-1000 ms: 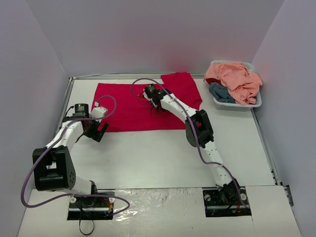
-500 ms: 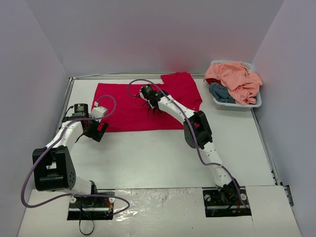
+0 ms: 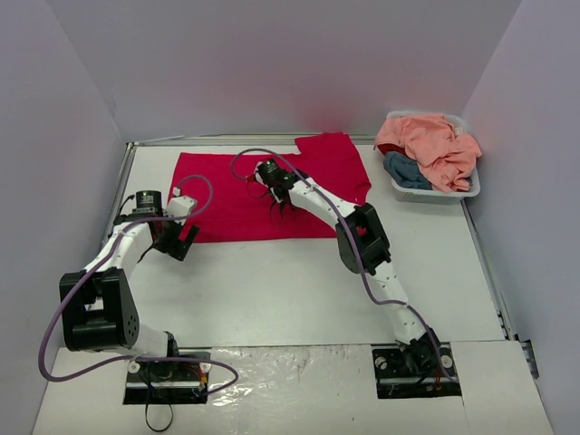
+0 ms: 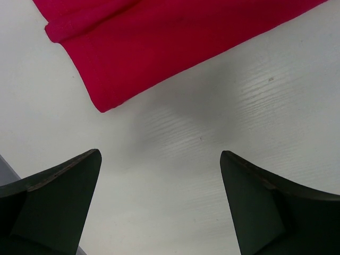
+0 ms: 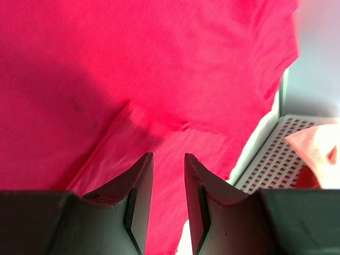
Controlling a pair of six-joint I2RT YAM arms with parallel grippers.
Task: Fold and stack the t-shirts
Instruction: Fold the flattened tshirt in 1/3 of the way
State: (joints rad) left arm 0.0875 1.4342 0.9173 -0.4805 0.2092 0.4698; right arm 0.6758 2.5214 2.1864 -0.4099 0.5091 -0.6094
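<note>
**Task item.** One crimson-red t-shirt (image 3: 245, 195) is laid out flat on the far half of the table (image 3: 299, 281). Its long axis runs left to right, parallel to the far edge. A raised part is seen at its far right end, nearest the white basket (image 3: 433, 196). A peach-pink t-shirt (image 3: 430, 140) and a teal-blue t-shirt (image 3: 403, 170) are heaped unfolded in that basket, well apart from both arms.

**Right claw.** The right claw (image 3: 279, 205) is held low over the middle of the red shirt. In the wrist view its jaws are parted by a narrow gap and nothing is clamped between them. Red cloth and a creased fold edge are seen directly below.

**Left claw.** The left claw (image 4: 159, 154) is spread wide and empty over bare table. The shirt's near-left corner lies just beyond its fingertips.

**Governing relation.** The shirt lies directly beneath the right claw and just ahead of the left one. The left end and near-left corner are judged to be in the left arm's reach, and the middle and right end in the right arm's. A fold across the long axis is judged to need a hold at an end or edge, and neither is gripped at present.

**Progress.** The fold is judged to be at an early stage. No stack is formed.
</note>
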